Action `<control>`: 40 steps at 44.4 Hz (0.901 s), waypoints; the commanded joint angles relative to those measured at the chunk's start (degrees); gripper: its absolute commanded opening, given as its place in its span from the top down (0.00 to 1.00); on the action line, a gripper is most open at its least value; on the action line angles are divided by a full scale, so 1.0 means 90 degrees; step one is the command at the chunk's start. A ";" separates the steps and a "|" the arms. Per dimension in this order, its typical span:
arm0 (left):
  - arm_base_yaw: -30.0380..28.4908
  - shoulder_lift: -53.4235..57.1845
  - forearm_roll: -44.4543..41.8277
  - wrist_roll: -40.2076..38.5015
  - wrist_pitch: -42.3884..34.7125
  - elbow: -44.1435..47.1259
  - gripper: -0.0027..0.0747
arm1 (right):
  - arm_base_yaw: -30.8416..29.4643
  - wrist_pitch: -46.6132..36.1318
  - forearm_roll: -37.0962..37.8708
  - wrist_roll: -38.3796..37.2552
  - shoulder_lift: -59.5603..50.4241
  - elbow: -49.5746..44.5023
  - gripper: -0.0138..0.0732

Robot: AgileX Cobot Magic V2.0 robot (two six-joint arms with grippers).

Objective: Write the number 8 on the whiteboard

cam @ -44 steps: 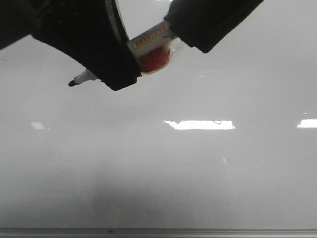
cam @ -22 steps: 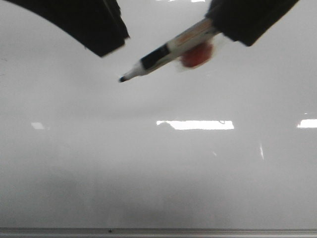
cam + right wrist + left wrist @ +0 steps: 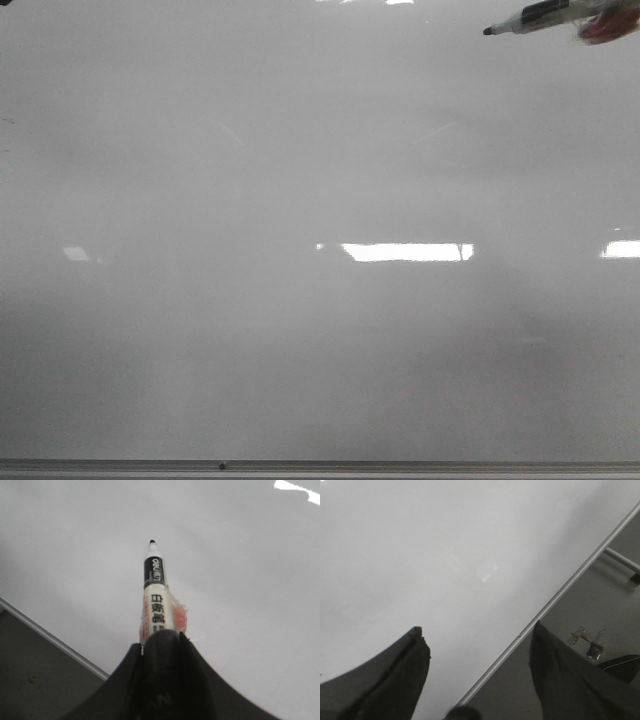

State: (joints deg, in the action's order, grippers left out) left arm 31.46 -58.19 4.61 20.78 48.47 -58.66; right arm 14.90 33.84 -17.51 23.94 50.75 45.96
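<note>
The whiteboard fills the front view, pale grey and glossy, and I see no number 8 or any other mark on it. A marker pen with a bare black tip pokes in at the top right corner, with a red taped lump on its barrel. My right gripper is shut on the marker, which points out over the board, tip off the surface. My left gripper is open and empty, held in the air well above the board. Neither gripper body shows in the front view.
The board's frame strip runs along the near edge. Bright light reflections lie across the board. Beyond the edge, in the left wrist view, is dark floor with a metal bar and small debris.
The left arm has left the front view toward the upper left. The right arm has carried the marker up and to the right, to the top right corner.
</note>
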 commanded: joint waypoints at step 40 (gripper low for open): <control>-0.0007 0.0116 0.0112 -0.0101 -0.0598 -0.0147 0.41 | 0.0220 -0.1946 -0.0150 -0.0047 0.2678 0.1142 0.91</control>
State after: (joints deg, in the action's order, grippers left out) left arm 31.46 -58.19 4.83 20.68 46.80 -58.62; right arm 16.43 16.90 -18.31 22.21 75.35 54.23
